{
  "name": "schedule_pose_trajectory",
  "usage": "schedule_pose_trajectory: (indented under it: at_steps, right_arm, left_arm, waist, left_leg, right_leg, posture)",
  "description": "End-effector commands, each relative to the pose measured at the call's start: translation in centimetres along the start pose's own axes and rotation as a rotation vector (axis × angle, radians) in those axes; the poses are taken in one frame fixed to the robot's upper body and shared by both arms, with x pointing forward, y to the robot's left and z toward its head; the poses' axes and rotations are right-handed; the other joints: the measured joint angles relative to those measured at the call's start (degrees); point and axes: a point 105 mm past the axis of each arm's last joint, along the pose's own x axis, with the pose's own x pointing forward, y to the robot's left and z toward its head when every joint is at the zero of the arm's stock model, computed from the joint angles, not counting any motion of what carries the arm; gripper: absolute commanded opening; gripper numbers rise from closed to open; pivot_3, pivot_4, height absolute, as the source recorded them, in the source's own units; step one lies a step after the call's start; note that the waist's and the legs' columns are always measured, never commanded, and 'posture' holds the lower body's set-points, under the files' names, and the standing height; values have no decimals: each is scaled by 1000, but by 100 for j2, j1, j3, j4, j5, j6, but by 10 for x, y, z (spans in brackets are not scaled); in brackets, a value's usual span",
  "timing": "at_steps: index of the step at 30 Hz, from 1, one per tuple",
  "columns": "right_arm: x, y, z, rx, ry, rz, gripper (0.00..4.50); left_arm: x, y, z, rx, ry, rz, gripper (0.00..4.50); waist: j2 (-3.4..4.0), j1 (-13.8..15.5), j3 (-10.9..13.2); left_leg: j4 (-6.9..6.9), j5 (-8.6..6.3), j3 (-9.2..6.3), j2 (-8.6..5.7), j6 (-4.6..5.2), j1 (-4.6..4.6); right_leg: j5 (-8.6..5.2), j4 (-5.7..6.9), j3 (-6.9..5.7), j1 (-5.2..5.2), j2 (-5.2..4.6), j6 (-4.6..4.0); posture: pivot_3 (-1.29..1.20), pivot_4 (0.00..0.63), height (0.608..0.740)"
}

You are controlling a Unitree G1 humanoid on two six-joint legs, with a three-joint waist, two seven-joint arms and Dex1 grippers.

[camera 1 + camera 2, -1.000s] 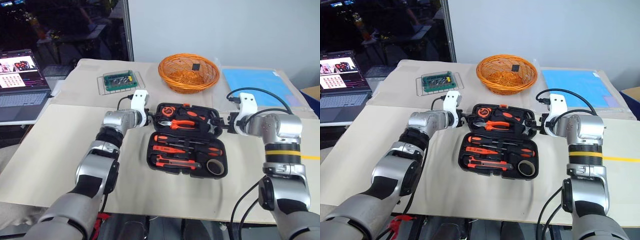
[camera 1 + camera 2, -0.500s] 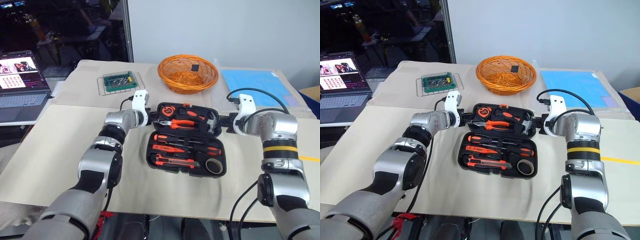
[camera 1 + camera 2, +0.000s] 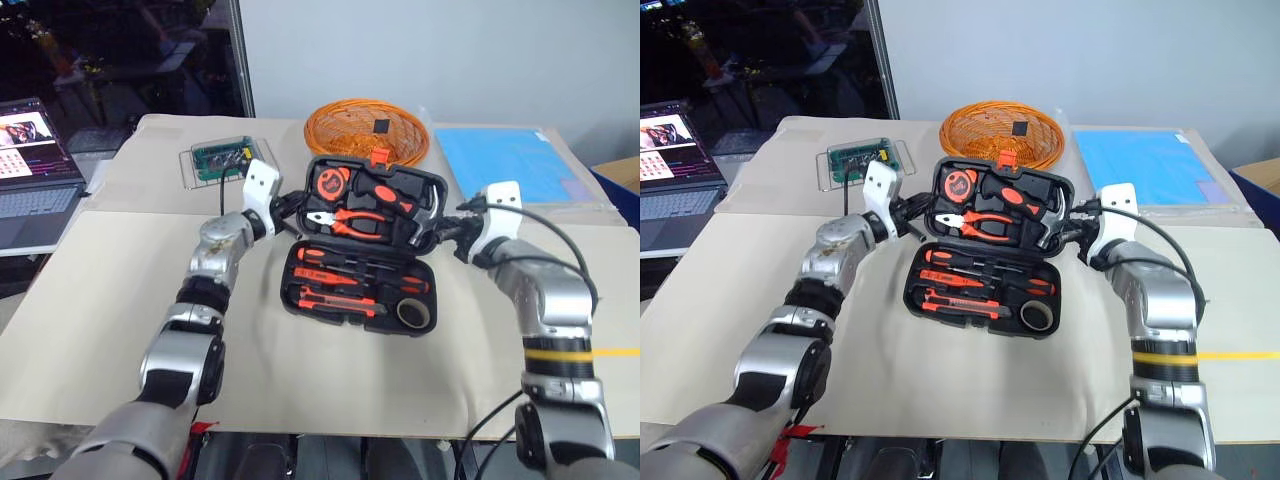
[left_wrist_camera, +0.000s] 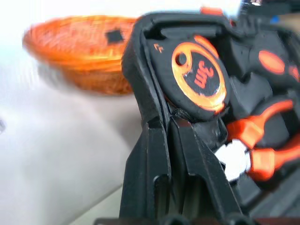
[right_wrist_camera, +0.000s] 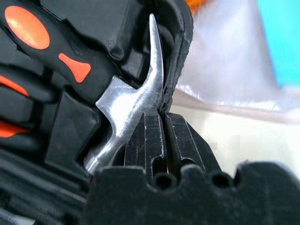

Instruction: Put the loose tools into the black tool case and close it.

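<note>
I have the black tool case [image 3: 365, 255] lying open on the bench [image 3: 100, 290], its lid [image 3: 375, 200] tilted partway up toward the orange basket [image 3: 365, 130]. My left gripper [image 3: 283, 207] is clamped on the lid's left edge beside the tape measure [image 4: 199, 77], and my right gripper [image 3: 440, 232] is clamped on the right edge by the hammer head [image 5: 133, 103] — one at each side so the lid swings evenly. The screwdrivers [image 3: 345, 277], utility knife [image 3: 340, 300] and tape roll [image 3: 413, 313] already sit in the lower half's recesses — only closing remains, I judge.
</note>
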Motion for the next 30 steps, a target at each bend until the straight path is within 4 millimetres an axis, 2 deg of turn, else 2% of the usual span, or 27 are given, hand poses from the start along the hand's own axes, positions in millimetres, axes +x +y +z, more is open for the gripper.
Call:
schedule_pose_trajectory:
  at_steps: [1, 5, 10, 12, 14, 16, 18, 19, 22, 24, 27, 30]
  right_arm:
    - [-30, 48, 40, -156, -242, 115, 34]
    - [-50, 50, 25, -175, -241, 94, 34]
    - [-77, 55, 15, -276, -247, 110, 0]
    - [-85, 61, 13, -398, -245, 133, 0]
    - [-93, 62, 8, -493, -233, 142, 0]
    - [-104, 58, 3, -537, -214, 140, 0]
    - [-113, 57, -4, -598, -194, 162, 0]
    - [-120, 59, -10, -648, -179, 182, 0]
    - [-140, 68, -31, -816, -129, 285, 0]
    - [-148, 66, -42, -891, -76, 314, 0]
    - [-172, 61, -66, -856, 81, 427, 0]
    - [-193, 50, -68, -660, 190, 455, 0]
  left_arm:
    - [4, -37, 7, 182, -24, -193, 0]
    - [-14, -36, 0, 188, -6, -236, 0]
    - [-42, -29, 2, 206, -13, -255, 1779]
    - [-49, -25, 3, 209, -8, -242, 2511]
    - [-61, -20, 1, 153, 21, -239, 3201]
    - [-80, -17, -4, 81, 73, -271, 3967]
    - [-98, -14, -5, 9, 117, -299, 3967]
    - [-111, -7, -6, -14, 145, -291, 4253]
    - [-146, 2, 1, -131, 213, -344, 4253]
    - [-161, 0, 8, -174, 245, -400, 4253]
    - [-179, -8, 24, -227, 276, -509, 4253]
    - [-193, -27, 39, -250, 306, -658, 4253]
  waist:
    - [0, 48, 0]
    - [1, 55, -1]
    - [3, 60, -1]
    - [3, 57, 0]
    - [4, 49, 0]
    - [3, 38, 0]
    - [4, 13, -1]
    - [4, 19, 0]
    - [4, 69, 0]
    - [3, 104, 0]
    - [2, 193, -2]
    - [-1, 246, -4]
  left_leg:
    - [3, 0, 0, 0, 1, 0]
    - [18, 0, 5, 1, 3, 29]
    - [16, 9, 0, 7, 2, 89]
    - [15, 8, -2, 22, 2, 121]
    - [15, 9, 0, 27, 2, 121]
    - [16, 9, 1, 39, 1, 124]
    - [15, 8, 1, 56, 0, 126]
    - [15, 8, -1, 65, 0, 128]
    - [15, 6, -2, 79, -4, 128]
    - [15, 5, -2, 88, -6, 131]
    - [16, -13, -2, 88, -36, 145]
    - [14, -23, -8, 100, -52, 156]
  right_leg:
    - [0, -1, -1, 3, 0, 0]
    - [-2, -14, -1, 20, 1, -2]
    - [-4, -13, -2, 71, 7, -11]
    - [-7, -22, -5, 108, 7, -10]
    - [-24, -27, -6, 109, 8, 19]
    - [-26, -27, -5, 110, 16, 22]
    - [-28, -25, -5, 107, 32, 14]
    - [-30, -23, -5, 108, 43, 8]
    - [-33, -26, -8, 108, 57, 0]
    - [-35, -33, -13, 110, 62, -2]
    - [-43, -57, -12, 124, 56, -8]
    - [-62, -101, -19, 169, 58, -40]
  posture:
    - [0, 150, 740]
    - [0, 150, 740]
    - [0, 150, 740]
    - [0, 150, 740]
    - [0, 150, 740]
    - [0, 150, 740]
    - [0, 150, 740]
    - [0, 150, 740]
    - [0, 150, 740]
    - [0, 150, 740]
    - [0, 150, 740]
    - [0, 150, 740]
